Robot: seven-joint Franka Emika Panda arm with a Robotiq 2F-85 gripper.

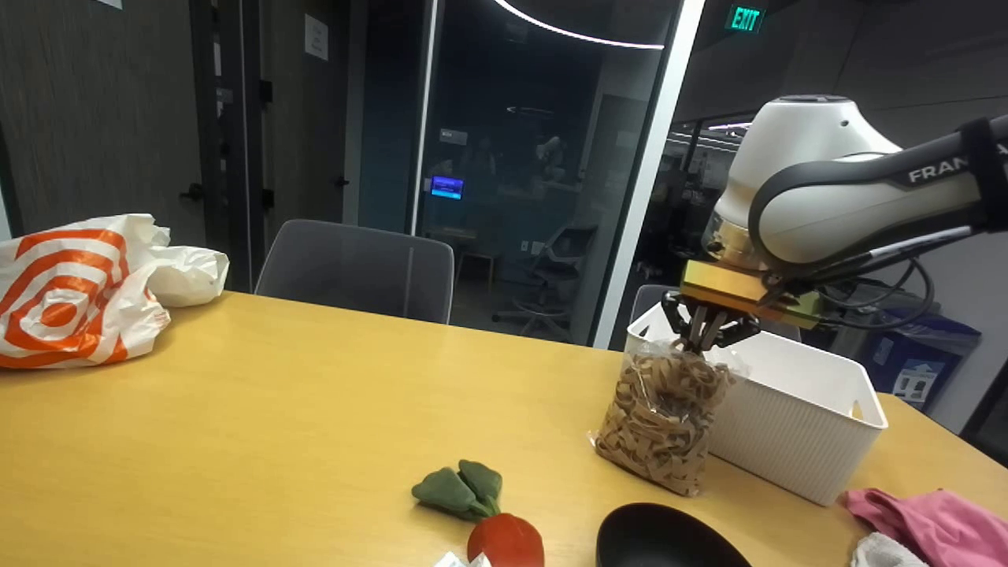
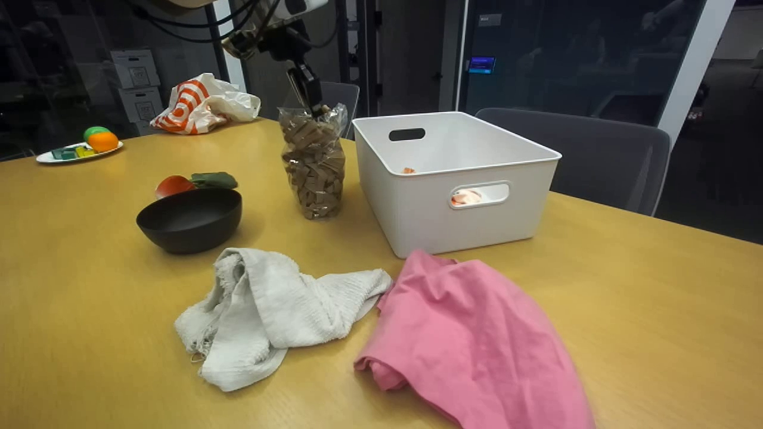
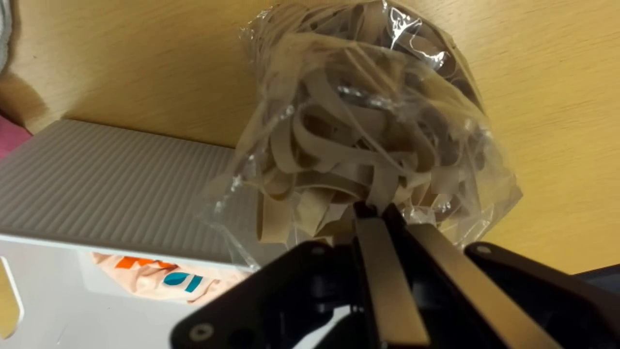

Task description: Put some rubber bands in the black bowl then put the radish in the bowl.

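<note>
The rubber bands (image 2: 313, 164) sit in a clear bag (image 1: 663, 417) beside the white bin (image 2: 429, 214). My gripper (image 3: 379, 209) stands narrow at the bag's mouth, but I can't tell whether it pinches a band. Nearby is the black bowl (image 2: 194, 233), the radish (image 1: 505, 539) near it.

The rubber bands (image 1: 665, 421) are tan (bowl (image 2: 189, 229) black).

A box (image 1: 787, 441) on one side, lots of room on the other.
The box blocks the way just beside the bag of rubber bands (image 1: 661, 425). The bag's floppy plastic crowds the gripper (image 3: 379, 211). Away from the box, the table (image 1: 331, 425) has a big bare part. In an exterior view, the bowl (image 2: 191, 226) has free room above, but the radish (image 2: 174, 186) sits just behind it.
</note>
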